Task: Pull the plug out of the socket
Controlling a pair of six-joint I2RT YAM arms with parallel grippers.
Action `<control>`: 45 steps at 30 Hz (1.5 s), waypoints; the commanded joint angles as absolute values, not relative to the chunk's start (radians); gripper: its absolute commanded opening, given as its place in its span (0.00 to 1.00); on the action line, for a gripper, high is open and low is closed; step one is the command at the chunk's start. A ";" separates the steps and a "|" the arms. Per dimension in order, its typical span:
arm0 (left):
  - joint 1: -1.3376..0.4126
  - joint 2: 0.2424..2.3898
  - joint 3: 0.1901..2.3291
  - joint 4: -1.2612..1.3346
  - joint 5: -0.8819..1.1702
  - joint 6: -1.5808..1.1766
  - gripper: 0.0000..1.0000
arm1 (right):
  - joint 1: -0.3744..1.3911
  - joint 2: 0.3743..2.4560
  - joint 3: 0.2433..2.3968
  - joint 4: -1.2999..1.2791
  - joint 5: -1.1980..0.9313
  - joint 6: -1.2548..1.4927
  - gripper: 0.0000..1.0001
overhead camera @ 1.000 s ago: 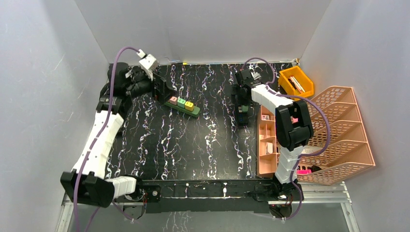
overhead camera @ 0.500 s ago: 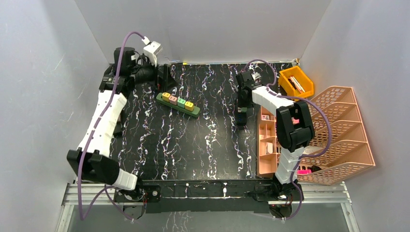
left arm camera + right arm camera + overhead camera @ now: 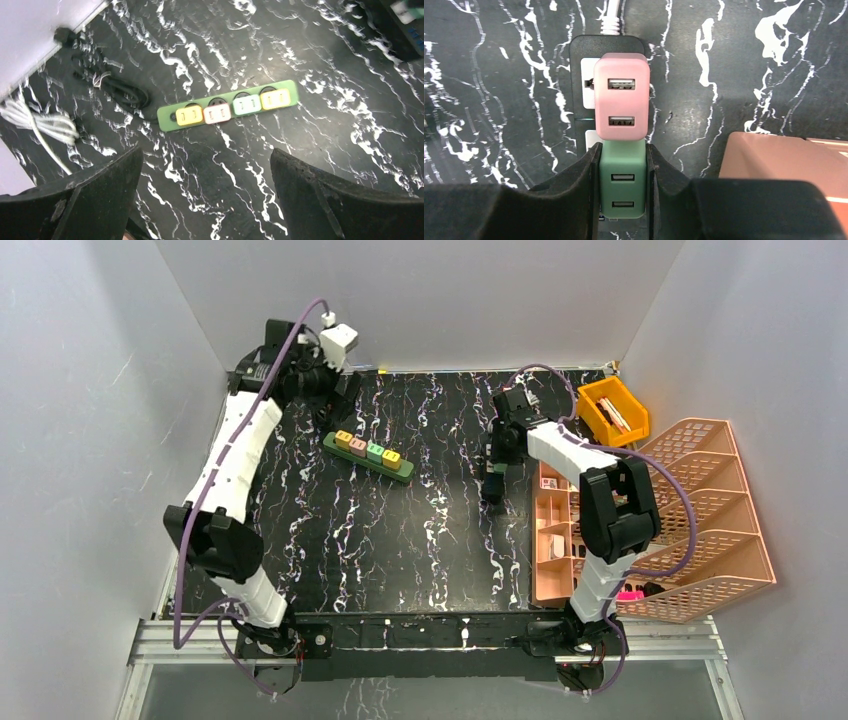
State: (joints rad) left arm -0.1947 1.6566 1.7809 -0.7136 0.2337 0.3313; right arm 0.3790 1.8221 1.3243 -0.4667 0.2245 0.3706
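In the right wrist view, a black socket strip carries a pink USB plug with a green USB plug right below it. My right gripper is shut on the green plug, one finger pressed against each of its sides. From the top view this gripper stands over the strip at mid-right. My left gripper hangs open and empty high above the table at the back left. It looks down on a green power strip holding several coloured plugs.
A pink organiser tray lies just right of the black strip, its corner close to my right fingers. An orange bin and a peach file rack stand further right. A white cable and a black cable lie by the back-left wall.
My right gripper has closed on the green plug. The left arm has lowered a little and swung back toward the rear wall, away from the green power strip, its jaws still open.
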 commanded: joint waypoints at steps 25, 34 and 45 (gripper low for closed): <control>-0.245 1.479 1.497 0.113 -0.579 -0.121 0.98 | 0.387 1.620 1.228 -0.311 0.032 0.434 0.00; -0.249 1.780 2.083 -0.766 0.223 0.262 0.98 | 0.393 1.595 1.215 -0.313 0.025 0.438 0.00; -0.224 1.409 1.615 -0.164 0.526 0.021 0.98 | 0.403 1.597 1.215 -0.298 -0.023 0.432 0.00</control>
